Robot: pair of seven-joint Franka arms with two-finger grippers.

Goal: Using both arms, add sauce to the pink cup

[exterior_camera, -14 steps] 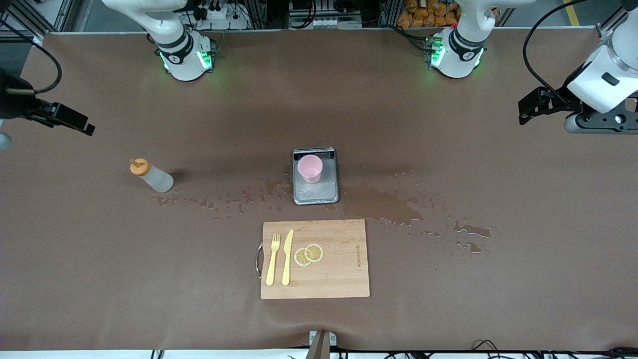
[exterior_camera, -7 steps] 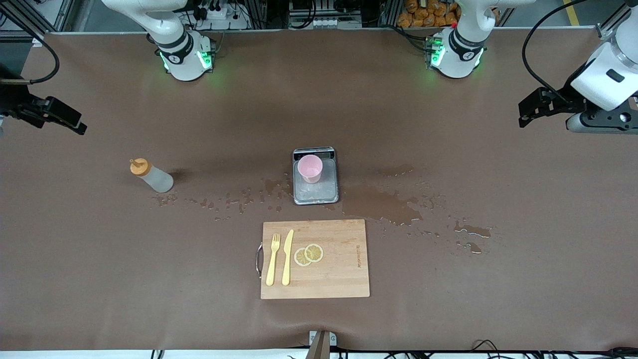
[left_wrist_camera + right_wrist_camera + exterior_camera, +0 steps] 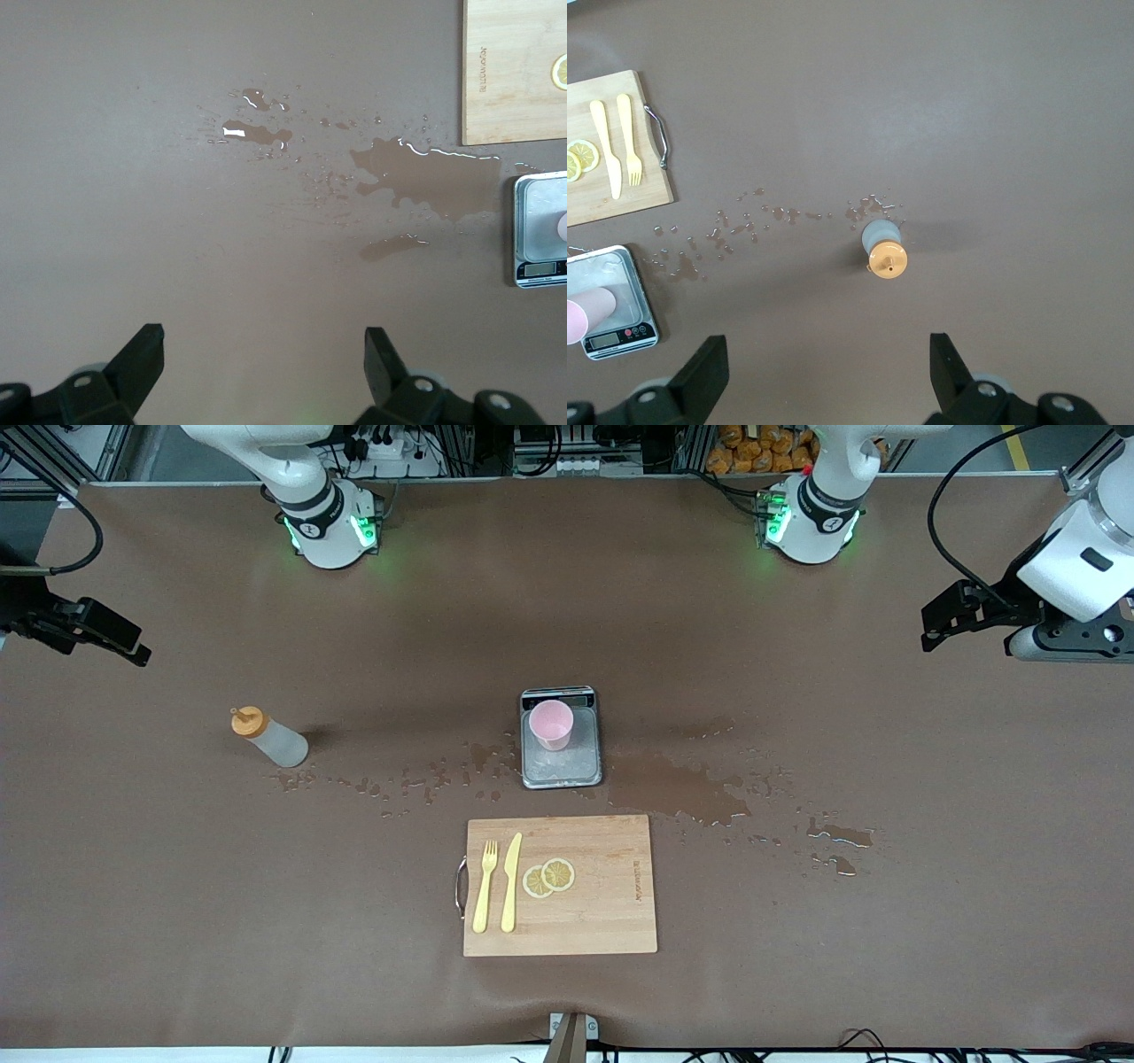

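Brown paper-covered table (image 3: 177, 886), wet with splashes and one larger puddle (image 3: 678, 788) beside the scale toward the left arm's end. One pink plastic cup (image 3: 551, 724) stands upright on one small silver digital scale (image 3: 560, 766) mid-table. One clear squeeze sauce bottle with orange cap (image 3: 268, 738) stands upright on the table toward the right arm's end, well apart from the cup. One wooden cutting board with a metal handle (image 3: 611, 921) lies nearer the camera than the scale, carrying one yellow plastic fork (image 3: 484, 887), one yellow plastic knife (image 3: 510, 882) and two lemon slices (image 3: 548, 877). Right gripper (image 3: 824, 372) hangs over its table end, jaws spread, holding nothing; left gripper (image 3: 264, 367) hangs over its own end, jaws spread, holding nothing. Cup contents cannot be seen. Step unclear: bottle parked and both arms pulled out fits either sauce already added and arms retired, or arms waiting ahead of a pour; the splashes do not settle it.
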